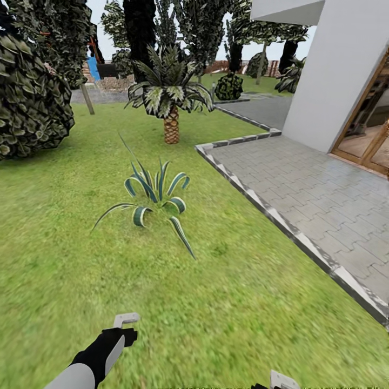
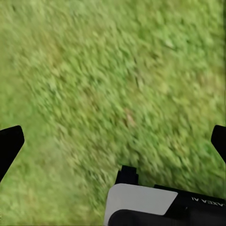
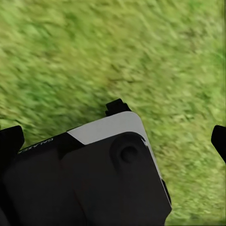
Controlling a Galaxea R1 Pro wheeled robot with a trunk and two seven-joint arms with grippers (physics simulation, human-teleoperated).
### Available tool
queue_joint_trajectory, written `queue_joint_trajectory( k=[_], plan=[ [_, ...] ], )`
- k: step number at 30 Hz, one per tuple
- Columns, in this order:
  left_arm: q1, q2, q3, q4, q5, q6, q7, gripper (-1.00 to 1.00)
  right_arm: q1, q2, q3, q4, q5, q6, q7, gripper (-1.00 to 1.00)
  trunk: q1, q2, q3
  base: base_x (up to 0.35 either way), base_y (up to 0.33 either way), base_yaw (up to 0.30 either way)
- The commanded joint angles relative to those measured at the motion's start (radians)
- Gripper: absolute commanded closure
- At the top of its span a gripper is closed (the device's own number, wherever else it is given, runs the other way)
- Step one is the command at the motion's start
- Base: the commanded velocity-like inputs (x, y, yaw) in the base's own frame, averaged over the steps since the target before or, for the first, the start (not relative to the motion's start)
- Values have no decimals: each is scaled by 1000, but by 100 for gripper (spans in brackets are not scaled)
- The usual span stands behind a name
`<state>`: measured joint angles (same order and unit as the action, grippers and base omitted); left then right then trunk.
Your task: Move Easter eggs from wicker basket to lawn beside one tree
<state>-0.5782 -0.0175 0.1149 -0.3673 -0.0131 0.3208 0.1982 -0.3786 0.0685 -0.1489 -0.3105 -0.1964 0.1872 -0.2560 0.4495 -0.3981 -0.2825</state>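
Both arms low | left fingers (image 1: 125, 320) spread over lawn (image 1: 65, 216)

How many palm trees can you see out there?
2. One small palm stands on the lawn ahead; another grows by the house corner. Others may hide behind the trees.

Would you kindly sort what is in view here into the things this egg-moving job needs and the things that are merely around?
Belongs to the job:
- the lawn
- the left tool, empty
- the right tool, at the frame edge

Just around:
- the striped spiky plant
- the small palm
- the paved patio
- the white house wall
- the dark bush
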Motion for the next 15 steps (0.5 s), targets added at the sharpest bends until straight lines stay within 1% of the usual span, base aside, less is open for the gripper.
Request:
queue_joint_trajectory(
  k=[1,12,15],
  plan=[
    [0,-1,5,-2,-1,6,1,-100,0,1,0,-2,-8,5,-5,-100,0,-2,-3,0,0,-149],
    [0,-3,2,-2,-1,8,1,-100,0,0,-1,-2,-8,5,-5,-100,0,-2,-20,0,0,-134],
    [0,0,-6,-3,-1,6,1,-100,0,1,-1,-2,-8,5,-5,-100,0,-2,-24,0,0,-98]
  ],
)
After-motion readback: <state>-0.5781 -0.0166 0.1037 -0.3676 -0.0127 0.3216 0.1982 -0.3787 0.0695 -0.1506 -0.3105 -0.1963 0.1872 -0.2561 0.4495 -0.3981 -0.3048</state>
